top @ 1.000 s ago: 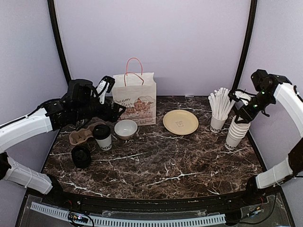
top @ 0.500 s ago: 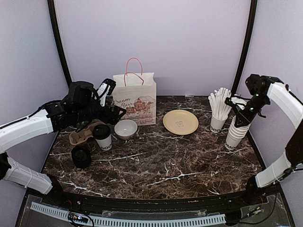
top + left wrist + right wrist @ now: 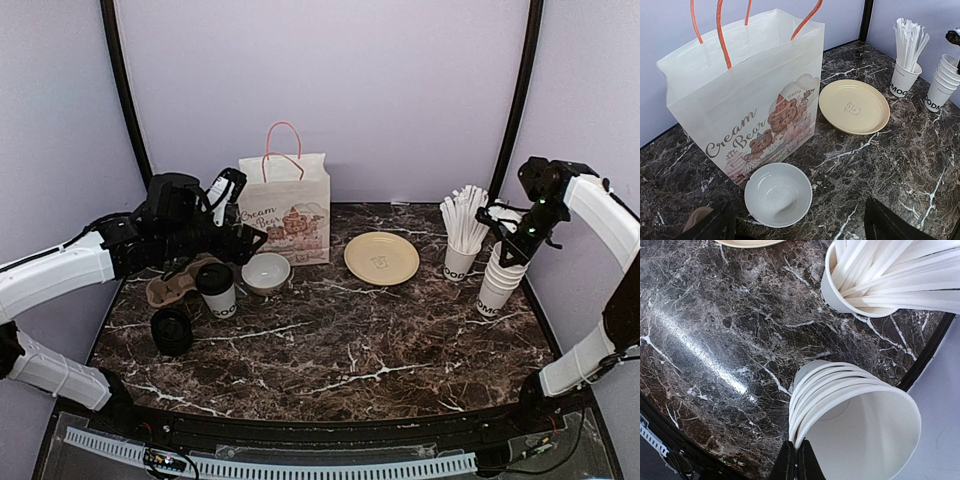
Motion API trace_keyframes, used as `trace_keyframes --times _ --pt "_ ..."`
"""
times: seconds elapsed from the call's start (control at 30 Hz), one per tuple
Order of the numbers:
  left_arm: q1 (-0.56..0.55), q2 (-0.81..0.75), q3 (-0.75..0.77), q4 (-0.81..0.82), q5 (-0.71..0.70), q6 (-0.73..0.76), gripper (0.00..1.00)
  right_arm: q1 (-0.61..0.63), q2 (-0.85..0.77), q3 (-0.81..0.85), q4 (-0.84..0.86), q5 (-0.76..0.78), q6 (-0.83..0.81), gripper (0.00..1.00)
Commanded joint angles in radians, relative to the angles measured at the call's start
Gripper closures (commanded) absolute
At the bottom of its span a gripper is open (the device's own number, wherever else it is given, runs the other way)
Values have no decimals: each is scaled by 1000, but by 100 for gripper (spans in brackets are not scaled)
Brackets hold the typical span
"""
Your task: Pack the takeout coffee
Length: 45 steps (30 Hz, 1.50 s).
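Observation:
One takeout coffee cup (image 3: 217, 290), white with a black lid, stands next to a brown cardboard cup carrier (image 3: 168, 287). A black lid (image 3: 172, 331) lies nearer the front; I cannot see a cup body under it. My left gripper (image 3: 240, 213) hovers above the carrier beside the paper bag (image 3: 290, 205), wide open and empty; in the left wrist view (image 3: 800, 232) it hangs over a white bowl (image 3: 778, 194). My right gripper (image 3: 795, 460) is shut on the rim of the top cup of the lidless stack (image 3: 855, 415), also in the top view (image 3: 512, 250).
A yellow plate (image 3: 381, 257) lies at mid-back. A white cup of white sticks (image 3: 462, 240) stands just left of the cup stack (image 3: 498, 288). The white bowl (image 3: 266, 272) sits in front of the bag. The table's right edge runs close to the stack.
My right gripper has come down onto the stack's top rim over the last second. The left arm has barely shifted.

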Motion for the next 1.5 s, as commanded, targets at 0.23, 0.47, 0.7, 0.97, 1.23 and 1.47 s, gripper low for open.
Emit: trace_keyframes --times 0.23,0.47,0.7,0.97,1.23,1.47 --pt "-4 6 -8 17 17 17 9 -1 -50 108 16 160 0 100" --pt "-4 2 -15 28 34 17 9 -31 -57 50 70 190 22 100" --pt "-4 1 33 -13 36 17 9 -32 -70 80 24 73 16 100" --pt "-4 7 44 -11 24 17 9 -32 -98 97 -22 49 8 100" --pt "-3 37 67 -5 30 50 9 -31 -126 118 -50 47 6 100" --pt "-4 15 64 -13 19 52 9 -32 -115 299 -140 90 -4 100"
